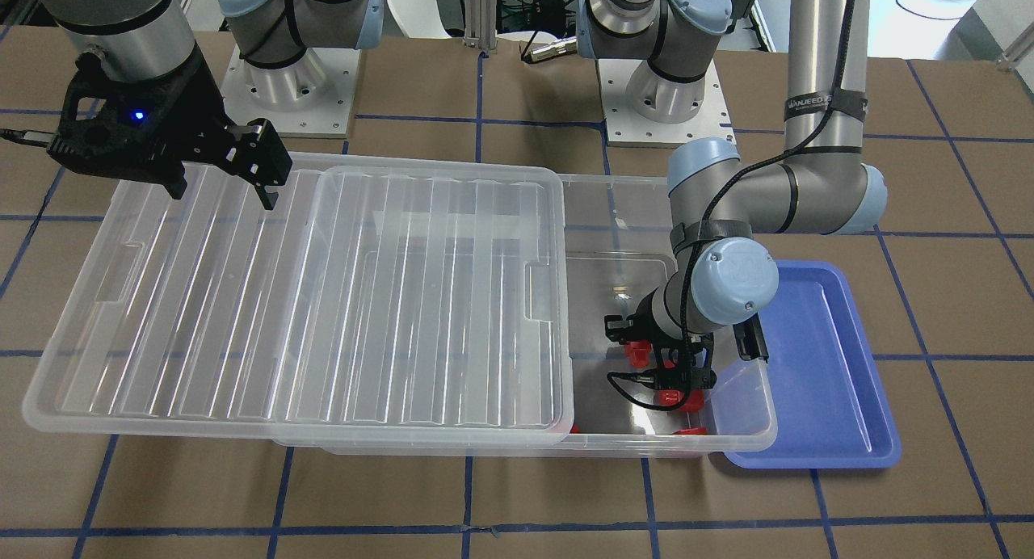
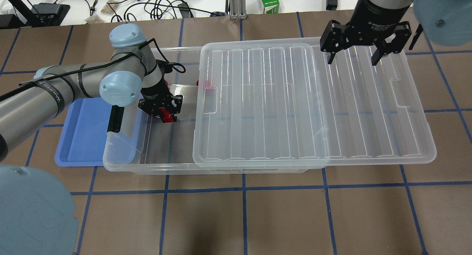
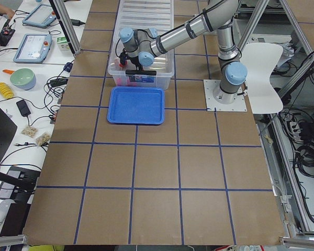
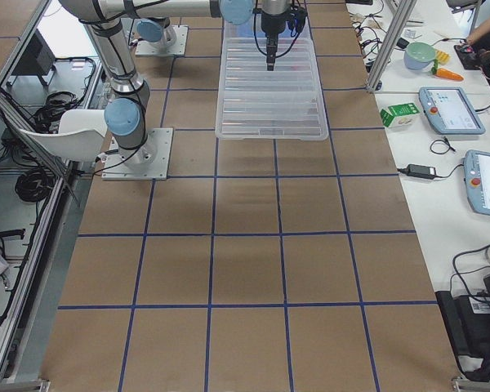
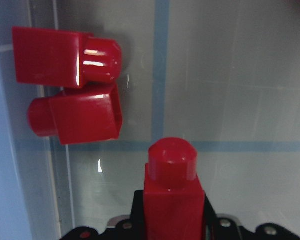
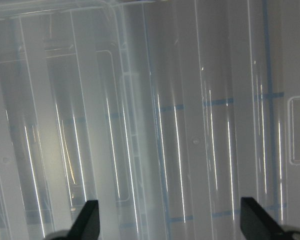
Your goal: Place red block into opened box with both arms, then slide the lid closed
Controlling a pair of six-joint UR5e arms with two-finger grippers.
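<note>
I am holding the small bright red plastic block (image 5: 172, 192) in my left gripper (image 2: 164, 114). Its two fingers are pressing on the cube body, and the stub is pointing toward the floor of the large see-through plastic storage box (image 2: 123, 162). The gripper is reaching down inside the uncovered end of that box, on my left, so I judge the carrying to be almost done. What is remaining there is to let go and lift out. I cannot tell whether the block is touching the floor or hanging just above it. Two other red blocks (image 5: 65, 55) are lying touching each other on the box floor near a wall, close to the one I am holding.

The flat ribbed see-through plastic lid (image 2: 265, 100) is sitting slid toward my right. It is covering the greater part of the box and overhanging well past its right end, so the closing is not yet begun. My right gripper (image 2: 352, 59) is hovering over the overhanging part of the lid, with its fingers spread wide and gripping nothing. A shallow blue tray (image 2: 79, 137) is lying against the box's left end.
</note>
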